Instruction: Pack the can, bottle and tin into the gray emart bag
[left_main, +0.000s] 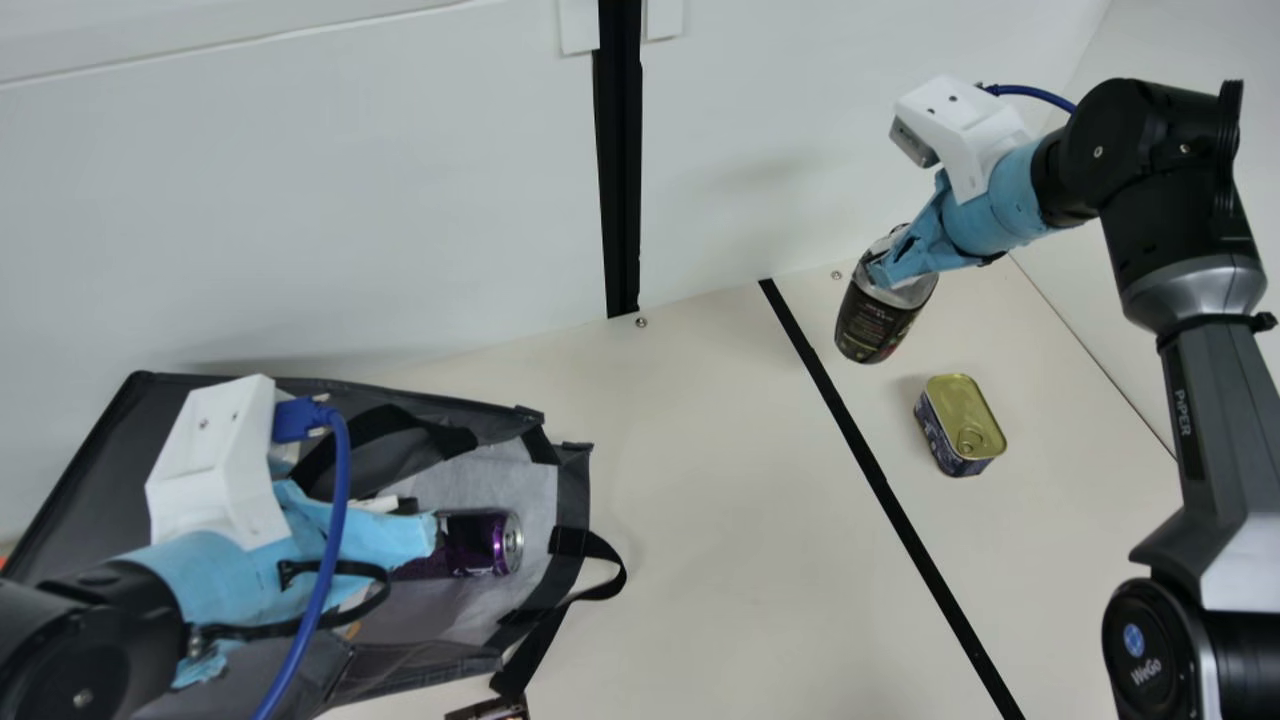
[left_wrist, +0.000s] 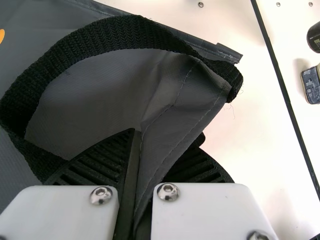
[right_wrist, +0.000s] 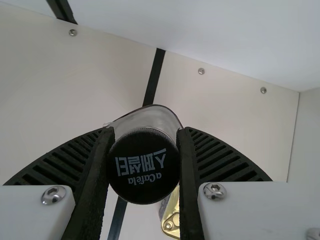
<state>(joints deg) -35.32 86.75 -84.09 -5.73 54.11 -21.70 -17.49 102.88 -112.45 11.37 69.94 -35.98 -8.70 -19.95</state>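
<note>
In the main view my left gripper (left_main: 425, 530) is over the gray bag (left_main: 570, 490), which lies on its side with its mouth toward the table's middle. The purple can (left_main: 485, 543) rests inside. In the left wrist view the gripper (left_wrist: 142, 170) is shut on a fold of the bag's fabric (left_wrist: 175, 115). My right gripper (left_main: 890, 270) holds the dark bottle (left_main: 872, 322) above the table, slightly tilted. In the right wrist view the gripper (right_wrist: 144, 165) has the bottle's black cap (right_wrist: 143, 167) between its fingers. The tin (left_main: 960, 420) lies on the table, right of the black line.
A black line (left_main: 880, 480) crosses the cream table (left_main: 740, 480). White walls (left_main: 350, 200) stand behind and to the right. Beside the bag's mouth a black strap (left_main: 600, 580) loops onto the table, and a small dark object (left_main: 490, 710) lies at the near edge.
</note>
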